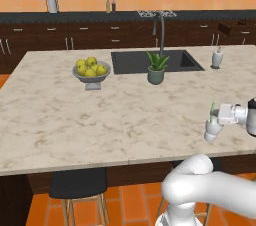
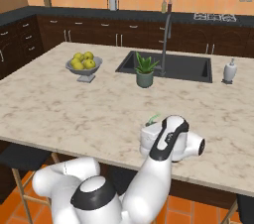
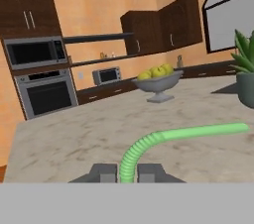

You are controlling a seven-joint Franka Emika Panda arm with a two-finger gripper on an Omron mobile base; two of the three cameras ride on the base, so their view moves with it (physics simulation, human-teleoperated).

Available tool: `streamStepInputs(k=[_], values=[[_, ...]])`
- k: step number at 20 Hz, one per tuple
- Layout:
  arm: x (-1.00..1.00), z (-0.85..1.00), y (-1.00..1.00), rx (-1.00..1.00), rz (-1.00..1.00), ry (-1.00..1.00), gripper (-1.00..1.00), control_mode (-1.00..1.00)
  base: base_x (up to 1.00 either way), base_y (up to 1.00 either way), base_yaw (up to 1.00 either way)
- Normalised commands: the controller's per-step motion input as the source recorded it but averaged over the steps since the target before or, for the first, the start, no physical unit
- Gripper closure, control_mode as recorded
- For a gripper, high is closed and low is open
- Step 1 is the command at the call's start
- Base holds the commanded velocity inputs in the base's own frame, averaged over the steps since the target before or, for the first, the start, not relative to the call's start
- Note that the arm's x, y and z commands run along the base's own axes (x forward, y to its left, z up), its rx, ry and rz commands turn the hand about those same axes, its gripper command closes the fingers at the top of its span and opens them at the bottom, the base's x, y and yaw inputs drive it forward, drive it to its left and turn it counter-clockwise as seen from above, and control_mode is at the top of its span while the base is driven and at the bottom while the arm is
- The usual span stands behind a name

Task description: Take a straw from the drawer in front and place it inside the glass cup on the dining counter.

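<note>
**One straw pinched in the claw, over the cup**

One green straw [image 3: 186, 133] sits clamped between the two dark fingertips of the claw [image 3: 127, 172]. In the hand view it rises from between the tips, bends at its ribbed part and runs off to the right, above the marble desk [image 1: 100, 115].

From the left base view the claw [image 1: 214, 118] reaches in level from the right, near the desk's front edge. A short green piece of straw [image 1: 213, 109] sticks up just above it, and the cup [image 1: 213, 131] hangs or stands right below the claw. Whether the straw's lower end is already inside the cup is hard to say, since the hand covers that spot.

In the right base view the cup [image 2: 147, 137] can't be made out, and a thin green tip of straw [image 2: 153, 117] pokes above the hand; the fingertips themselves are hidden behind the wrist.

Well beyond the claw, further onto the desk, stands a potted plant [image 1: 156, 68] at the near rim of the dark sink [image 1: 190, 62]. A grey bowl of yellow fruit [image 1: 91, 71] stands left of the plant. A white soap pump [image 1: 217, 58] sits at the sink's right end, straight ahead of the claw and far off.

Two dark stools [image 1: 78, 186] stand below the desk's front edge, under and to the left of the claw.
</note>
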Motion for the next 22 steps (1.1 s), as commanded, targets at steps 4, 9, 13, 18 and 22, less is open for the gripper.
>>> streamStepInputs(k=[4,9,13,18,22], values=[[0.0,0.0,0.49,0.0,0.0,0.0,1.0,-1.0,0.0,0.0,0.0],[0.0,0.0,0.2,0.0,-0.03,0.04,1.0,-1.0,0.0,0.0,0.0],[-0.07,0.0,-0.12,0.0,-0.02,0.01,-1.0,-1.0,0.0,0.0,0.0],[0.0,0.0,-0.22,0.0,0.0,0.02,-1.0,-1.0,0.0,0.0,0.0],[0.0,0.0,-0.15,0.0,0.0,0.0,-1.0,-1.0,0.0,0.0,0.0]])
